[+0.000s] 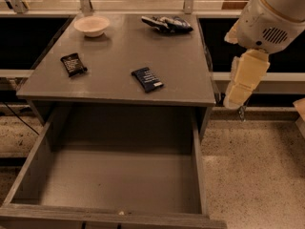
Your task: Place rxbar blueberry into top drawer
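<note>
The rxbar blueberry (pixel 147 78), a flat navy bar with white print, lies on the grey table top (pixel 119 51) near its front edge, right of centre. The top drawer (pixel 119 180) stands pulled out below the table front, with a bare flat bottom. My gripper (pixel 237 99) hangs on the cream arm to the right of the table, off its right edge, well above the height of the front edge. It is well apart from the bar and holds nothing that I can see.
A black-wrapped bar (pixel 73 64) lies at the table's left. A pale bowl (pixel 92 26) stands at the back left. A wrinkly blue-and-white bag (pixel 167 23) lies at the back right. Speckled floor lies to the right of the drawer.
</note>
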Robot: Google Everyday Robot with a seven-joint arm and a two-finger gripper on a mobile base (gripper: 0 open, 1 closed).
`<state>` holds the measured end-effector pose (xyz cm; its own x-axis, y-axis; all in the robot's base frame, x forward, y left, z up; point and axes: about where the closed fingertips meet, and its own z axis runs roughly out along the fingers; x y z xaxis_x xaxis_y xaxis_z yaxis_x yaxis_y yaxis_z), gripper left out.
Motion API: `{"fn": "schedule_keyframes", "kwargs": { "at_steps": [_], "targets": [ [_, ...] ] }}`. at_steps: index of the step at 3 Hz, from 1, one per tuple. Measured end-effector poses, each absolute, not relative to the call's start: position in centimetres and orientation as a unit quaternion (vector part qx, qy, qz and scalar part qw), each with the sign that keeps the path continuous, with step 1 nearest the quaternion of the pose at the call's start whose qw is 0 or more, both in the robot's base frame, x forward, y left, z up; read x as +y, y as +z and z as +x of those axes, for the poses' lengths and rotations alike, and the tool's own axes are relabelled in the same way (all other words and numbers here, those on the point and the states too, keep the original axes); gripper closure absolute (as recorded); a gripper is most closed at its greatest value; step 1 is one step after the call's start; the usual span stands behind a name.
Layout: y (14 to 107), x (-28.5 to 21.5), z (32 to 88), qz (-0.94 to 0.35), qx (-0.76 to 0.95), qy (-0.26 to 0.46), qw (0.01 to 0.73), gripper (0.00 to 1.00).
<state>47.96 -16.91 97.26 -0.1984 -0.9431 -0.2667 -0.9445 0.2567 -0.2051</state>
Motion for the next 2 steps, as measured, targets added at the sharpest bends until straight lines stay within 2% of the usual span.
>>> {"fn": "schedule_keyframes", "kwargs": {
  "at_steps": [2],
  "targets": [
    [95.3,-16.6,49.5,-0.584,0.805,-0.020,0.105,0.00]
  ]
}}
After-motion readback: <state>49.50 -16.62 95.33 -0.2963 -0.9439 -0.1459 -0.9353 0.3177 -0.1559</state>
